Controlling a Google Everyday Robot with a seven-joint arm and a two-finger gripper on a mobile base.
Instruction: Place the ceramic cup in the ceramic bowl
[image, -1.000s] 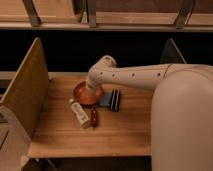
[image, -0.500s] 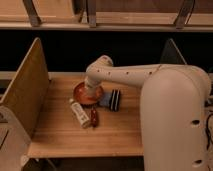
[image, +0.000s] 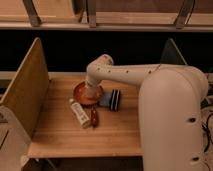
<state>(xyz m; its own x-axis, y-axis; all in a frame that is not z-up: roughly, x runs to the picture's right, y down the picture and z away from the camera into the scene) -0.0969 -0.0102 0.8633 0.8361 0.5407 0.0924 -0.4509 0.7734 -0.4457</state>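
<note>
The round orange-red ceramic bowl (image: 81, 94) sits on the wooden table (image: 60, 130), left of center. My white arm reaches in from the right and bends down over it. The gripper (image: 91, 91) hangs right over the bowl's right half, inside its rim. The ceramic cup does not show apart from the gripper; it is hidden or out of view.
A white oblong bottle (image: 79, 113) lies in front of the bowl, with a dark reddish item (image: 94, 117) beside it. A dark striped flat item (image: 113, 99) lies right of the bowl. Wooden side panels (image: 27, 90) stand at both table ends. The robot's white body (image: 172, 125) fills the right.
The arm has shifted slightly, with the gripper staying over the bowl. The bowl, bottle and striped item have not moved.
</note>
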